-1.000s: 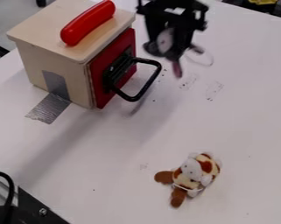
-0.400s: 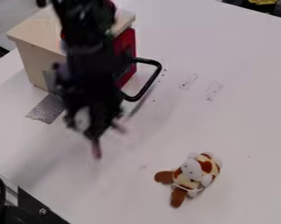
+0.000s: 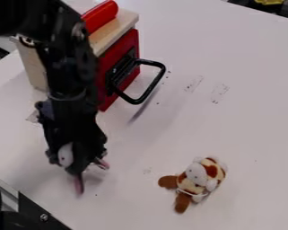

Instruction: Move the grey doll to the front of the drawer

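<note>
1 doll lies near the spread hand, to its right in view.

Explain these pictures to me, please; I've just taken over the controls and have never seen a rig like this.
The black machine is a robot arm, coming in from the upper left. At its lower end is a two-finger gripper; its fingertips stand apart with nothing between them, so nothing is held. The viewpoint is a fixed camera looking down at a slant on a white table.

On the table, behind the arm, is a wooden box with a red drawer front and a black handle. A red bar lies on top. The doll, pale with brown patches, lies lower right, away from both gripper and drawer.
</note>
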You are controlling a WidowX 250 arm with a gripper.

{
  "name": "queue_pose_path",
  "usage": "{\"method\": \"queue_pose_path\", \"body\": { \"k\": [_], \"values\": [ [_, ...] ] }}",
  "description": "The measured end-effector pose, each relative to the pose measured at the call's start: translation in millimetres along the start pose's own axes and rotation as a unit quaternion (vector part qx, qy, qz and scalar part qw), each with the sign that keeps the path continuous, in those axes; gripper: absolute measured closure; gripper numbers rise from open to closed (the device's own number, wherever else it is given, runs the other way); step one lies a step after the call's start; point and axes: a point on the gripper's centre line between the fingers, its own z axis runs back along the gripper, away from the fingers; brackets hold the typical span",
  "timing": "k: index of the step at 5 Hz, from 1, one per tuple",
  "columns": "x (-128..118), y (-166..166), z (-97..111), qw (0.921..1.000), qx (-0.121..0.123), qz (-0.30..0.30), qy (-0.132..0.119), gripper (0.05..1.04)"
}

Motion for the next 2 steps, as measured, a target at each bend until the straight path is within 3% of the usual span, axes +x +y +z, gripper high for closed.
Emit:
{"method": "queue_pose_path", "body": {
  "k": [1, 2],
  "values": [
    [-1.9, -0.6, -0.2, 0.9999, -0.005, 0.006, 0.009, 0.143],
    [-2.8, 1.2, 16.3, 0.9998, -0.011, 0.014, 0.001, 0.083]
  ]
}}
